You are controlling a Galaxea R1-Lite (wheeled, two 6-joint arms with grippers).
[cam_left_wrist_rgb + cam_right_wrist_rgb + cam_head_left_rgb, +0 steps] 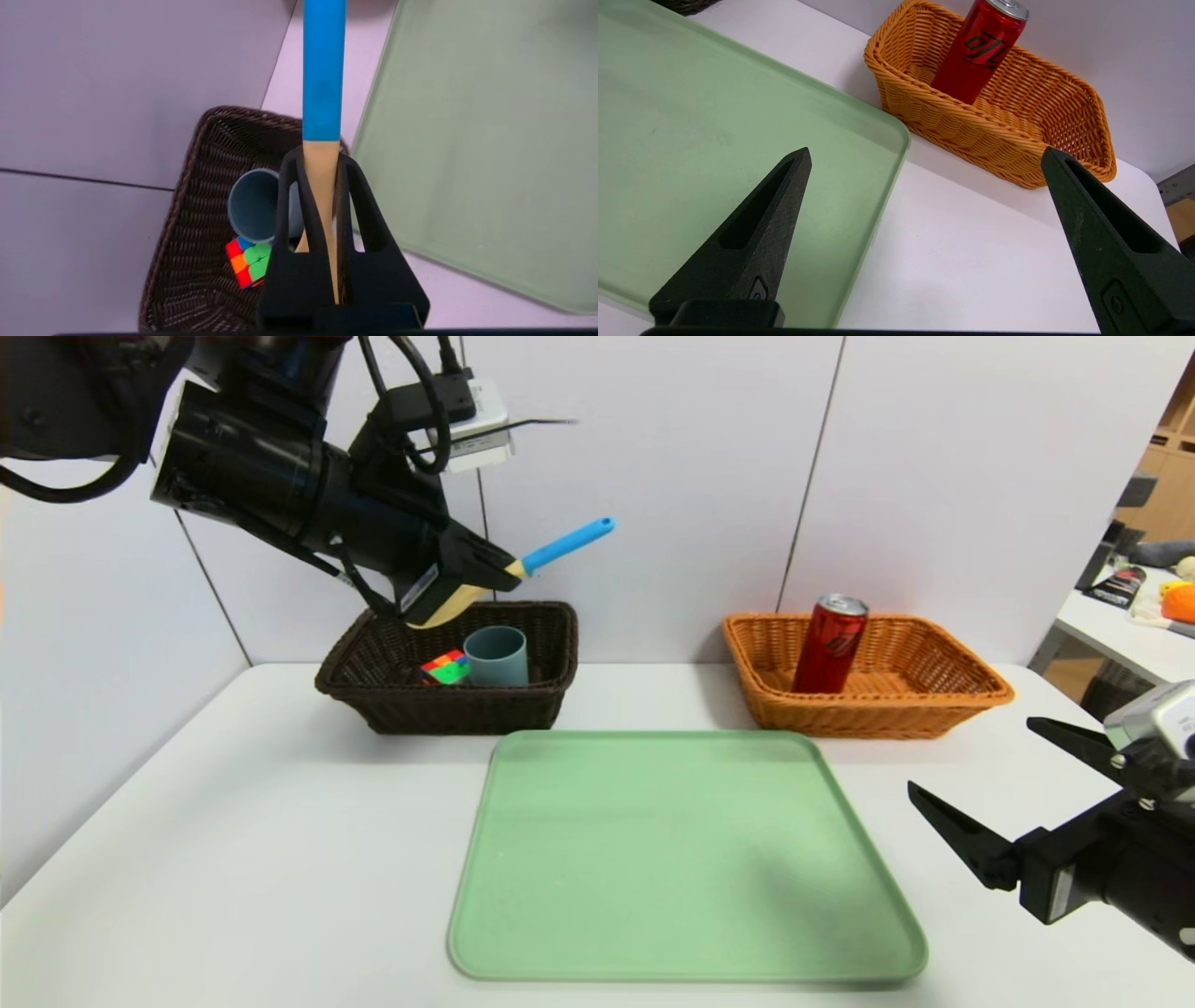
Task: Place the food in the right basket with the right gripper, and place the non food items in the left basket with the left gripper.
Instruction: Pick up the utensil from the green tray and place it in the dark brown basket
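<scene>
My left gripper (512, 575) hangs above the left basket (373, 702), shut on the yellow spoon (450, 607). The spoon's blue handle (569, 543) sticks out past the fingertips toward the right. In the left wrist view the spoon (323, 84) sits pinched between the jaws of the left gripper (320, 156). Below lie the blue-grey cup (252, 203) and puzzle cube (247, 263) inside the dark basket (196, 186). The red can (830, 644) stands upright in the right basket (934, 707). My right gripper (971, 756) stays open and empty, low at the table's right.
A bare green tray (686, 859) lies in the middle of the white table, in front of both baskets. A white wall stands close behind the baskets. The right wrist view shows the tray's edge (887, 154), the orange basket (971, 130) and the can (978, 51).
</scene>
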